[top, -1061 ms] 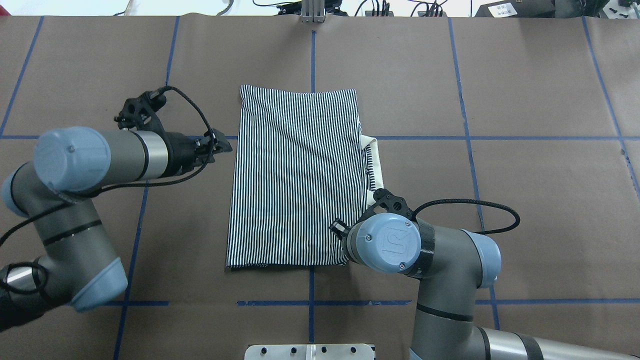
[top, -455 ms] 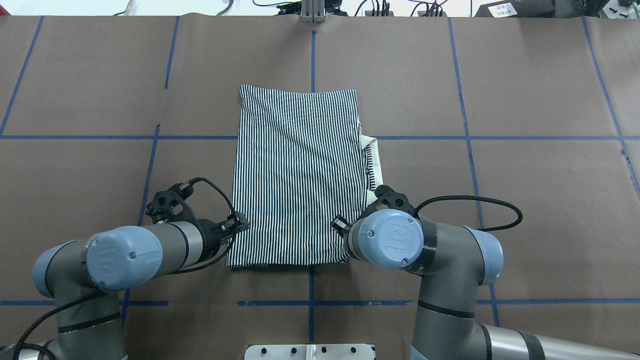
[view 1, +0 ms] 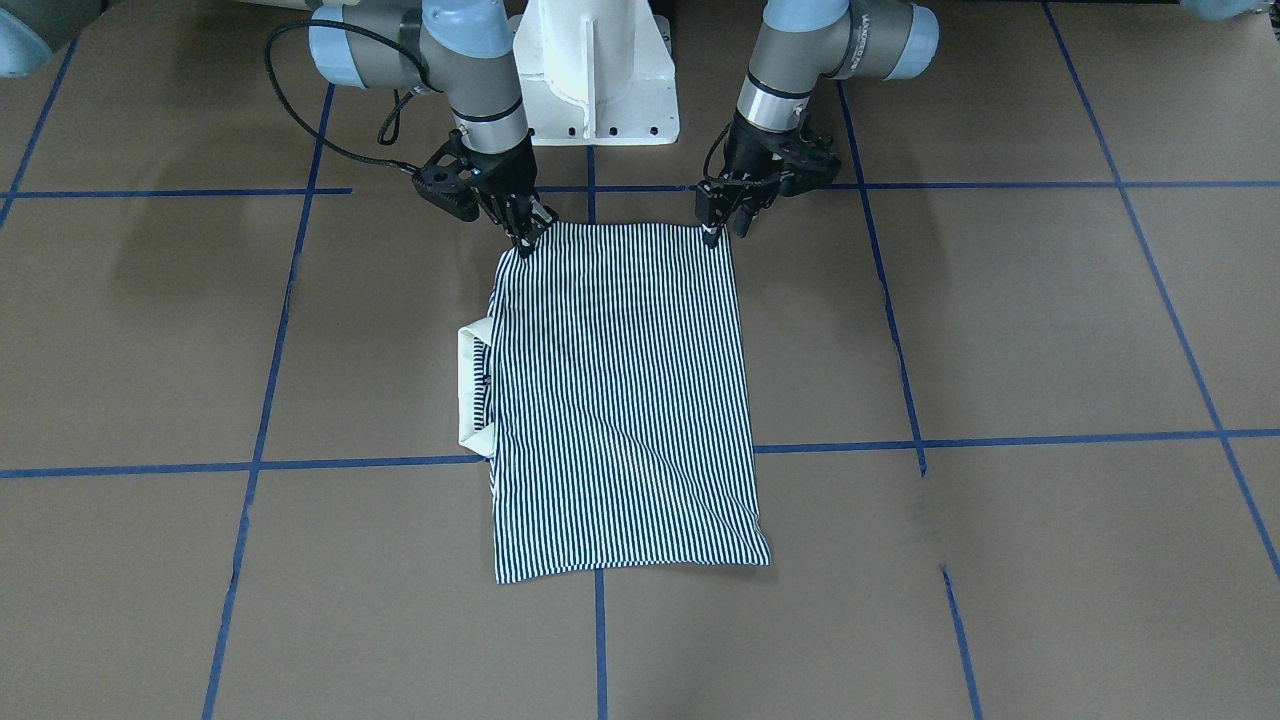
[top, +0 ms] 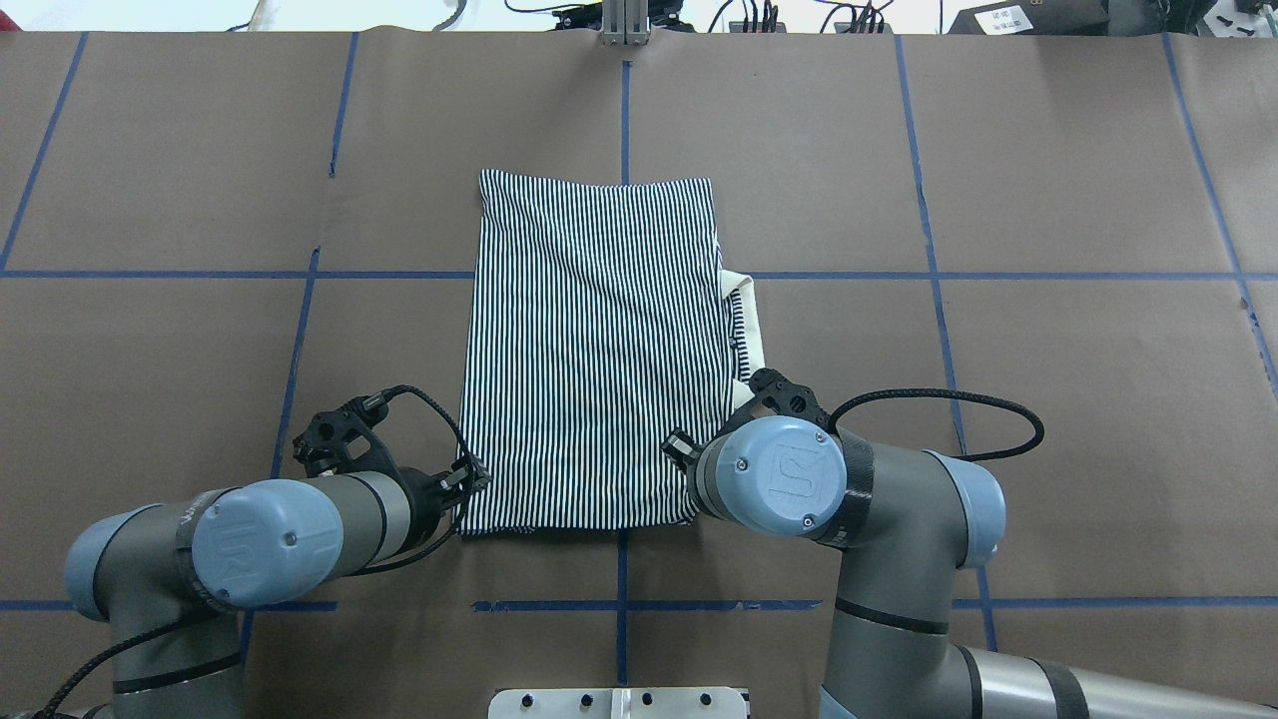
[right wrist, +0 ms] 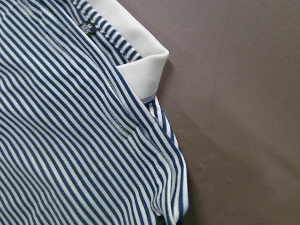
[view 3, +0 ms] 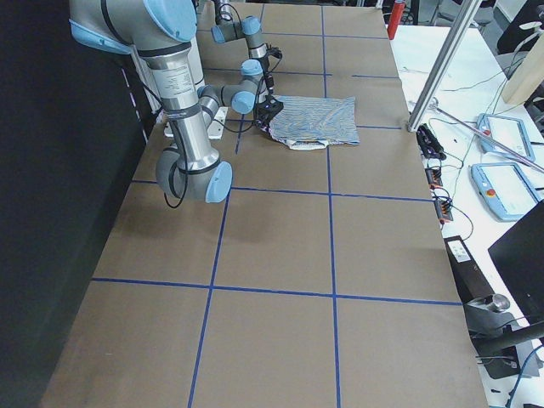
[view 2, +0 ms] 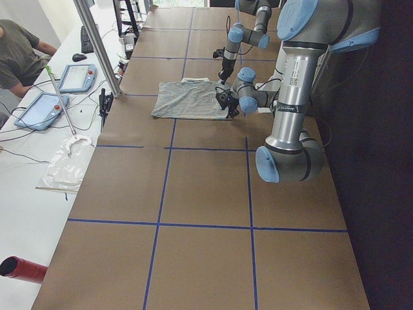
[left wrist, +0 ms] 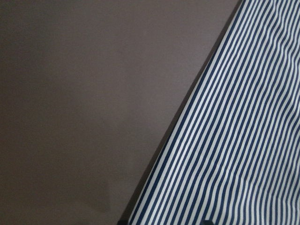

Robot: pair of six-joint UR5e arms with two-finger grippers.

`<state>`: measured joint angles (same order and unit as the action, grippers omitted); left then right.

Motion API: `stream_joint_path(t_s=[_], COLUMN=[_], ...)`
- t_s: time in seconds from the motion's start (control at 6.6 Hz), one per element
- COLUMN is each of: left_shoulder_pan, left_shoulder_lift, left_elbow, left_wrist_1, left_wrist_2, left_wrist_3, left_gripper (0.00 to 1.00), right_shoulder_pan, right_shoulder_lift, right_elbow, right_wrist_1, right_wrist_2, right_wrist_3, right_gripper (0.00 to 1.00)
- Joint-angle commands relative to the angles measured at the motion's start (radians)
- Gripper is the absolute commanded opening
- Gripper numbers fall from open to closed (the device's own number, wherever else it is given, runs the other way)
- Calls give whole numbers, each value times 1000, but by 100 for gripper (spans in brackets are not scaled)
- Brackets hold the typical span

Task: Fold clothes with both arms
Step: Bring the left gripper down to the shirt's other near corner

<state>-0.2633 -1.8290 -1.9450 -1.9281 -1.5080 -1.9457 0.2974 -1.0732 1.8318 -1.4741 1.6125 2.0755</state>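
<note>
- I read the left arm [top: 270,539] low in the left half of the overhead view, its forearm reaching toward the table centre.
- The left gripper [top: 471,486] sits at the near-left corner of the polo shirt [top: 589,350], the corner closest to the robot. In the front-facing view its jaws stand a little apart, with one tip down on the corner. The left wrist view shows only the striped edge running diagonally across bare brown table.
- The polo shirt lies flat at the middle of the table [top: 1048,399]. It is folded to a long panel, with its stripes running away from the robot. Its near edge lies just short of a blue tape line [top: 699,604], and the far edge lies past the next cross line.
- The white collar [top: 756,335] sticks out from the shirt's right-hand long edge, about halfway along it. The right wrist view shows it folded over, with a small dark label inside the neck.
- The right gripper [view 1: 525,243] is tip-down on the near-right corner of the shirt. In the overhead view it is hidden under the wrist joint. Its jaws grip the cloth.
- The right arm [top: 899,499] comes in from the lower right, with a black cable looped beside it.
</note>
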Motion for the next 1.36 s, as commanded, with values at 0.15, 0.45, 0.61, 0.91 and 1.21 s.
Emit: stream_joint_path(t_s=[0.15,0.45,0.61,0.91,1.21], left_shoulder_pan=[32,33,33,33,33], left_shoulder_lift=[-2,2,4,2,2], left_elbow=[12,14,14,14,15], left_wrist_1=[8,8,14,23,23], left_wrist_2=[0,0,0,-1,-5], left_wrist_3=[-1,-1,-1,-1,-2], left_gripper=[53,48,48,48,42], right_shoulder_pan=[2,2,2,3,3], right_shoulder_lift=[-1,-1,-1,-1,-1], right_elbow=[3,7,7,7,7], right_wrist_1=[0,-2,-2,-2,-2], right_wrist_2=[3,3,4,4,4], right_wrist_3=[-2,-2,-2,-2,-2], right_gripper=[0,0,0,0,0])
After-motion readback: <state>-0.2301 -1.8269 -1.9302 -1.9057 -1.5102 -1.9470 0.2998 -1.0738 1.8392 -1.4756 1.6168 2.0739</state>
